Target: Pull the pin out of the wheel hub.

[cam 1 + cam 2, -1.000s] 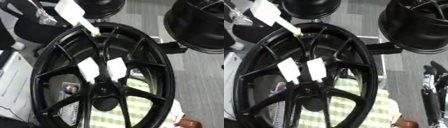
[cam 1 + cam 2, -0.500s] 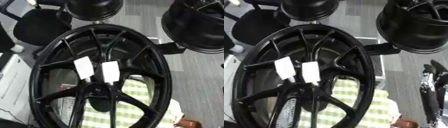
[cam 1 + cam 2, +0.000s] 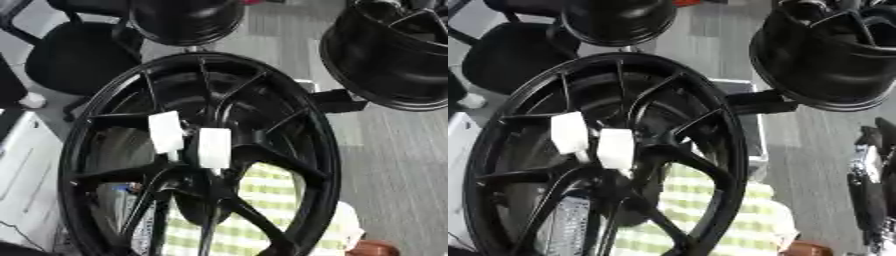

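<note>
A black wheel is seen upright, two white tabs (pins, by the look) seated beside its hub. The right robot hand is visible at the right edge, away from the wheel, though whether it is open or closed cannot be told; pulling remains undone.

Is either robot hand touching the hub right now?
No. The wheel stands alone with two white tabs at its hub, and the right hand shows away from it at the edge of the right eye view.
</note>
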Motion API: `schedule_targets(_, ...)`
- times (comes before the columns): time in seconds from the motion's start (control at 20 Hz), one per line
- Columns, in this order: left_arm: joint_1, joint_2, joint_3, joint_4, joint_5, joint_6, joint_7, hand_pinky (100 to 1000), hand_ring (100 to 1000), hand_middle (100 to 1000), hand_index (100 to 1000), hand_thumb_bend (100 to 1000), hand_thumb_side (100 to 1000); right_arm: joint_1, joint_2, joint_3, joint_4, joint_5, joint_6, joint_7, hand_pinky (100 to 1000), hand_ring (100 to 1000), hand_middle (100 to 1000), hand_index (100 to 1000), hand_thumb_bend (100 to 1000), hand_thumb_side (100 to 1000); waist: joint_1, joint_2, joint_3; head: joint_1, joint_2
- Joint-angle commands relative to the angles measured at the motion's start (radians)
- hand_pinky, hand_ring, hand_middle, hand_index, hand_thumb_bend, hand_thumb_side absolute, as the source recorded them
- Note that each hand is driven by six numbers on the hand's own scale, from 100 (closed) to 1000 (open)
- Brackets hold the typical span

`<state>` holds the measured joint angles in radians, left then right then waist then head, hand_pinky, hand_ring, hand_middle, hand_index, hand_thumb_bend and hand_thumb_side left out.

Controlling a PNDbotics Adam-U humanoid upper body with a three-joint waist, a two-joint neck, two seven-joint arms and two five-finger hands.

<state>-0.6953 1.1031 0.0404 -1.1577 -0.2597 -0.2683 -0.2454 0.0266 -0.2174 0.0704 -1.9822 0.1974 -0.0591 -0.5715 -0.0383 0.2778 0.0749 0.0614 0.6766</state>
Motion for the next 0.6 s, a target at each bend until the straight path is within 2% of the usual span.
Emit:
schedule_targets(0.05, 0.004, 0.053, 0.016, 0.014, -0.025, -0.002, 0.007, 631, 536, 386, 447, 100, 296, -0.005, -0.014, -0.009, -0.018, 0.008, -0.001, -0.008, 944, 869, 700, 830, 100, 698, 0.005, -0.016, 0.000, 0.000, -0.005)
schedule_targets(0.15, 0.016, 0.053, 0.013, 0.022, -0.035, -0.011, -0.012, 699, 632, 542, 627, 100, 230, -0.006, -0.014, -0.010, -0.018, 0.009, -0.001, -0.009, 944, 869, 701, 830, 100, 698, 0.005, -0.015, -0.001, 0.000, -0.006)
schedule_targets(0.2, 0.021, 0.054, 0.012, 0.027, -0.041, -0.013, -0.030, 786, 765, 738, 803, 100, 190, -0.006, -0.014, -0.010, -0.018, 0.009, -0.001, -0.009, 944, 868, 701, 830, 100, 698, 0.004, -0.015, -0.002, 0.000, -0.006)
schedule_targets(0.25, 0.027, 0.055, 0.009, 0.030, -0.051, -0.017, -0.054, 843, 826, 806, 875, 100, 170, -0.006, -0.014, -0.011, -0.018, 0.009, -0.002, -0.010, 944, 868, 701, 830, 100, 697, 0.005, -0.015, -0.002, 0.001, -0.006)
schedule_targets(0.3, 0.029, 0.056, 0.010, 0.030, -0.063, -0.021, -0.075, 877, 856, 832, 914, 100, 150, -0.006, -0.014, -0.012, -0.018, 0.009, -0.002, -0.011, 944, 868, 701, 830, 100, 697, 0.005, -0.015, -0.002, 0.001, -0.005)
schedule_targets(0.4, 0.033, 0.059, 0.013, 0.027, -0.106, -0.023, -0.100, 923, 895, 870, 943, 182, 121, -0.006, -0.015, -0.013, -0.018, 0.009, -0.003, -0.013, 944, 868, 700, 830, 100, 697, 0.005, -0.016, -0.002, 0.002, -0.004)
schedule_targets(0.45, 0.034, 0.058, 0.014, 0.026, -0.130, -0.023, -0.105, 924, 900, 872, 950, 192, 226, -0.006, -0.015, -0.013, -0.018, 0.009, -0.003, -0.013, 945, 868, 700, 830, 100, 697, 0.005, -0.016, -0.002, 0.002, -0.003)
schedule_targets(0.55, 0.035, 0.055, 0.017, 0.024, -0.159, -0.023, -0.108, 922, 900, 871, 951, 194, 331, -0.006, -0.015, -0.013, -0.018, 0.007, -0.003, -0.014, 945, 868, 700, 830, 100, 697, 0.005, -0.017, -0.002, 0.001, -0.002)
schedule_targets(0.6, 0.035, 0.054, 0.017, 0.024, -0.166, -0.023, -0.110, 919, 899, 869, 948, 187, 352, -0.006, -0.015, -0.014, -0.018, 0.006, -0.003, -0.014, 945, 868, 700, 830, 100, 697, 0.005, -0.018, -0.002, 0.001, -0.001)
